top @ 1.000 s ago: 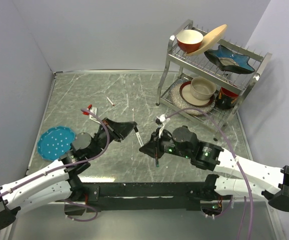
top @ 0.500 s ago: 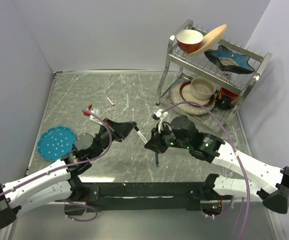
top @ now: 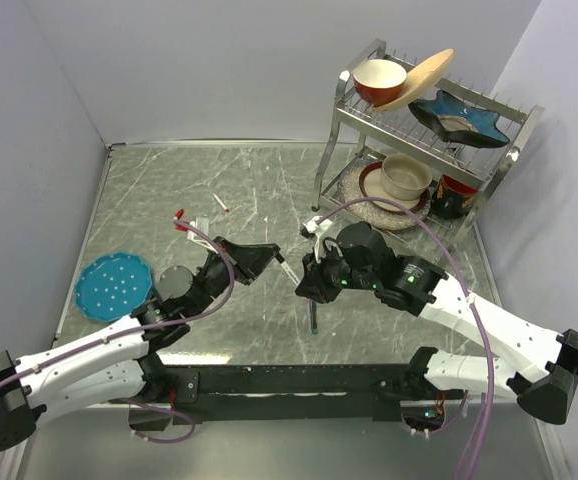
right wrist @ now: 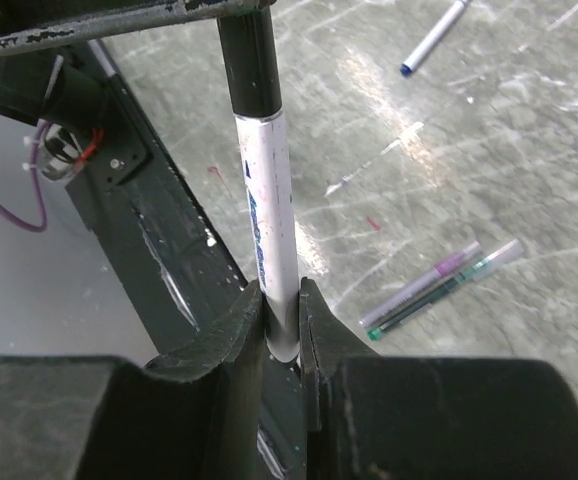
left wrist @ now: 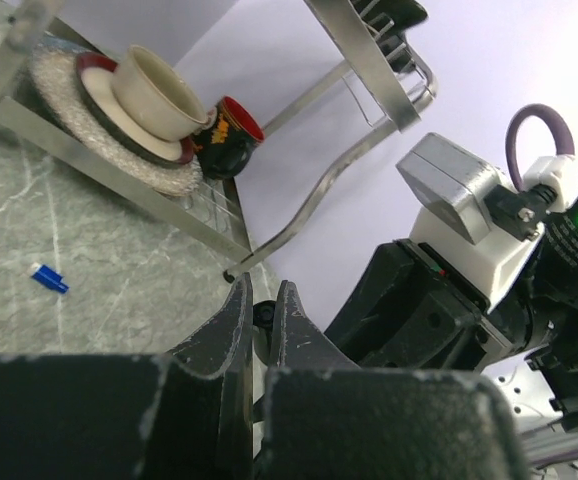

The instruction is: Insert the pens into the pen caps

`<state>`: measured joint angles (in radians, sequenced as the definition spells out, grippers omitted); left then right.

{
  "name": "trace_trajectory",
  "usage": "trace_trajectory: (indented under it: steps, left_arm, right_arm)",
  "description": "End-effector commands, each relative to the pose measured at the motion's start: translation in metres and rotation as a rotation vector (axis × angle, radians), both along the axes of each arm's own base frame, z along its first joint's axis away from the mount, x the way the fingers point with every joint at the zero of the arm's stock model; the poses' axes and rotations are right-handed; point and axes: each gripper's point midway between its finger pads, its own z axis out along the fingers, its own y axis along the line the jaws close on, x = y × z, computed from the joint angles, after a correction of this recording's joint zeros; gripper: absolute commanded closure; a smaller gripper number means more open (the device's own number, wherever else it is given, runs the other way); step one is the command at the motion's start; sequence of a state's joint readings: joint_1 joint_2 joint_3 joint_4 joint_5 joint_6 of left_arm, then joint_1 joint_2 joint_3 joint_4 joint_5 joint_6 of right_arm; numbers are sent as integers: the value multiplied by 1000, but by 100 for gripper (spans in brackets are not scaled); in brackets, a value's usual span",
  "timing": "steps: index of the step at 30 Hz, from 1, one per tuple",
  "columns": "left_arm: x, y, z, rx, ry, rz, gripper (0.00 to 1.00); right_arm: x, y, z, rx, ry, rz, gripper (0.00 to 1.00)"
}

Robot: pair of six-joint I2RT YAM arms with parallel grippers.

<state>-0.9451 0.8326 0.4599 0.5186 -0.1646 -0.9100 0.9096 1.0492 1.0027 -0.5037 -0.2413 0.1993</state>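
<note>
Fingers (right wrist: 231, 335) of the right gripper (right wrist: 281, 305) pinch a white pen (right wrist: 267, 220) low on its barrel. A black cap (right wrist: 251, 70) covers the far end, where the left gripper (left wrist: 261, 300) has its jaws almost together on something small and dark, presumably that cap. Judgement: first pen is at the capping step, full seating not confirmed. Left to do: blue-tipped pen (right wrist: 431, 38), purple-marked pen (right wrist: 424, 280) and greenish pen (right wrist: 499, 255) lie loose on the table (right wrist: 529, 150). A blue cap (left wrist: 49, 278) lies by the dish rack (left wrist: 319, 195). Nothing blocks the joined pair.
</note>
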Motion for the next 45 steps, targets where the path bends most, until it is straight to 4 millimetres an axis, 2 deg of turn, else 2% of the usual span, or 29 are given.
trace_trajectory:
  steps: [1, 7, 13, 17, 21, 24, 28, 31, 32, 37, 45]
  left_arm:
    - [-126, -41, -119, 324, 215, -632, 99]
    - [-141, -52, -123, 352, 190, -704, 99]
    - [-144, -45, -129, 381, 164, -708, 99]
    - [-147, -42, -133, 393, 163, -720, 99]
    - [-146, -38, -133, 410, 161, -704, 99]
    - [-145, -36, -123, 398, 124, -701, 99]
    - [-152, -37, -109, 356, 77, -739, 99]
    - [-158, -41, -100, 311, 60, -778, 99]
    - [-163, -41, -104, 302, 81, -812, 99]
    - [-173, -43, -107, 278, 100, -864, 99]
    - [-177, -37, -111, 289, 112, -873, 99]
  right_arm:
    - [75, 3, 223, 578, -528, -253, 100]
    - [72, 4, 229, 621, -522, -234, 100]
    - [73, -17, 241, 673, -545, -266, 100]
    - [63, -24, 251, 716, -550, -226, 100]
    - [52, -25, 250, 724, -541, -185, 100]
    - [39, -21, 246, 742, -534, -111, 100]
    - [20, -10, 242, 750, -492, 11, 100]
    - [16, -8, 239, 769, -475, 34, 100]
    - [11, -7, 239, 780, -466, 54, 100]
    - [5, -6, 243, 820, -454, 103, 100]
    - [8, -16, 247, 878, -408, 120, 100]
